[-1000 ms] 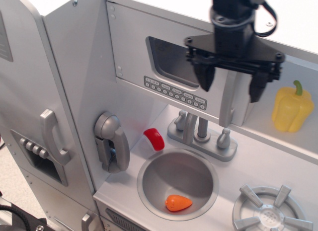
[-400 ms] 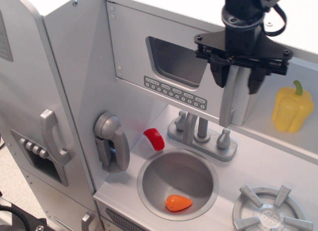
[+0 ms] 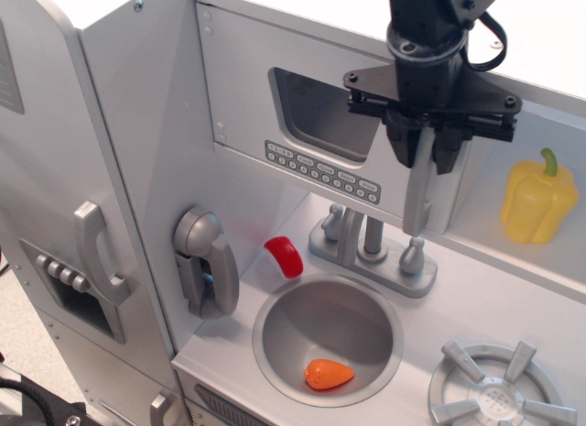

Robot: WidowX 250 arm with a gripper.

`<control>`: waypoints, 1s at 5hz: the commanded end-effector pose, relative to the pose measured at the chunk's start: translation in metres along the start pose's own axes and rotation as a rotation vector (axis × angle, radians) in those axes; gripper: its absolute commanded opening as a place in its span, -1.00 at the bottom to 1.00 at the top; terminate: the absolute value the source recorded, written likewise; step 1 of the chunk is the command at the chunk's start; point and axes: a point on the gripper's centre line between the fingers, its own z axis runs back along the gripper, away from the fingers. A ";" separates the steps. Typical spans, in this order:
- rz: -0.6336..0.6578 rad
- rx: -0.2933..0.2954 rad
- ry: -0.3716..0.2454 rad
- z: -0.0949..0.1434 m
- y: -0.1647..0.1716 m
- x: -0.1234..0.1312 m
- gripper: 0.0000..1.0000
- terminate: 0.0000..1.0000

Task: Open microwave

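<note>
The microwave [image 3: 252, 96] is a grey compartment at the top of the toy kitchen. Its door has a clear rounded window [image 3: 316, 110], a row of small buttons [image 3: 320, 172] and a long vertical silver handle [image 3: 416, 204] at its right edge. The door looks closed or barely ajar. My black gripper [image 3: 425, 158] comes down from above. Its two fingers are closed in on the upper part of the handle, one on each side.
A yellow pepper [image 3: 537, 202] sits on the open shelf right of the handle. Below are a faucet [image 3: 371, 247], a sink [image 3: 385, 302] holding an orange toy [image 3: 328, 374], a red piece [image 3: 285, 256], a toy phone [image 3: 206, 261], a burner [image 3: 499, 389] and the fridge door [image 3: 55, 169].
The fingers, spread wide on either side of the handle a second ago, have closed onto it. The gripper has shifted slightly left since the last frame.
</note>
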 end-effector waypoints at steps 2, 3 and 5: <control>-0.103 -0.023 0.034 0.039 0.016 -0.052 -1.00 -1.00; -0.133 -0.015 0.085 0.049 0.026 -0.073 1.00 -1.00; -0.087 -0.020 0.257 0.051 -0.011 -0.083 1.00 -1.00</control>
